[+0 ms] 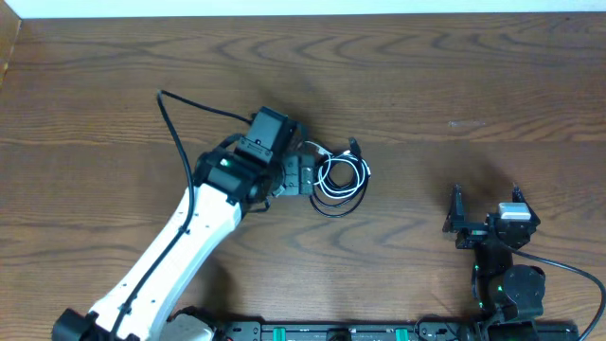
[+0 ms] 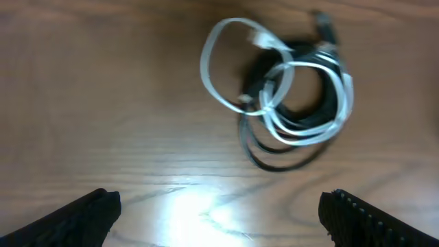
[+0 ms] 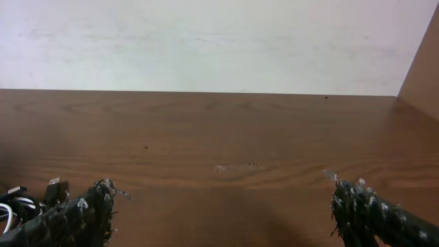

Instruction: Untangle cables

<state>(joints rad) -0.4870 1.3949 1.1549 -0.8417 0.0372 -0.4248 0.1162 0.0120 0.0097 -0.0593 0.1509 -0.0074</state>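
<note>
White and black cables (image 2: 345, 92) lie looped in one tangle; left end effector (image 2: 219, 200) and right end effector (image 3: 223, 191) gape empty.

The right pincer (image 3: 223, 199) stands spread wide with nothing between its jaws, over the brown wooden surface (image 3: 226, 127). The cables (image 3: 19, 203) lie at the lower left edge, partly cut off. A white wall (image 3: 206, 41) stands behind.

L arm (image 1: 189, 237) stretched fwd, L gripper (image 1: 315, 176) jaws wide; R gripper (image 1: 485, 204) by base, jaws wide.
</note>
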